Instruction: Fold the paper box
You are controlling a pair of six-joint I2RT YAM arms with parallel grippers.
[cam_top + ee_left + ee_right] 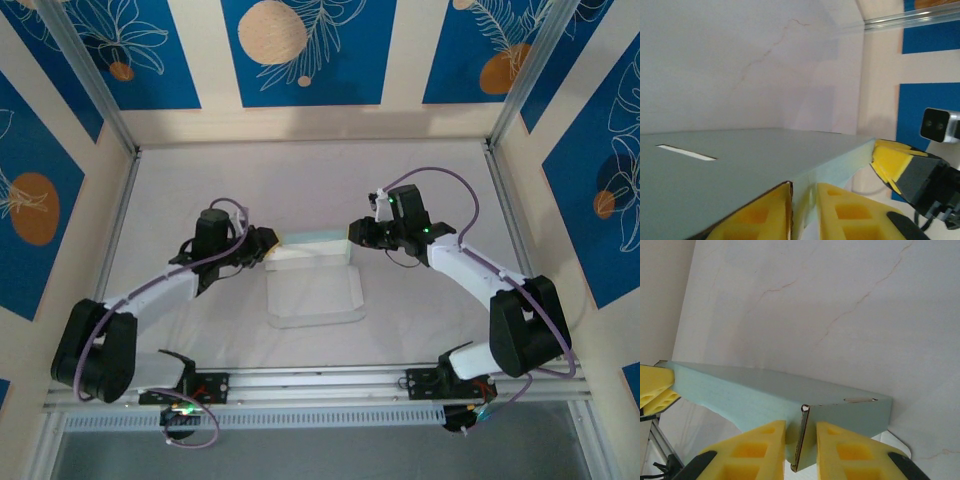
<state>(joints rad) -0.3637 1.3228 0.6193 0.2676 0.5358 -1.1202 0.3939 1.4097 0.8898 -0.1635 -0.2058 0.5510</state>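
Paper box (315, 250) sits half formed in the middle of the table (200, 190), green panel raised. Left gripper (262, 248) and right gripper (358, 236) each pinch an end wall, jaws narrow on the card. I'd move both together so nothing twists or tears.

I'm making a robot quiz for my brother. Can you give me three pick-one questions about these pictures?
1. Where is the paper box? A) between the two arms' fingers B) far left corner C) on the floor
2. What colour are the fingers? A) red B) yellow C) black
3. How is the box's green part? A) crumpled B) torn in two C) held up by the fingers

Answers: 1A, fingers grip each end. 2B, both wrist views show yellow. 3C, it stands raised while the white part lies flat.
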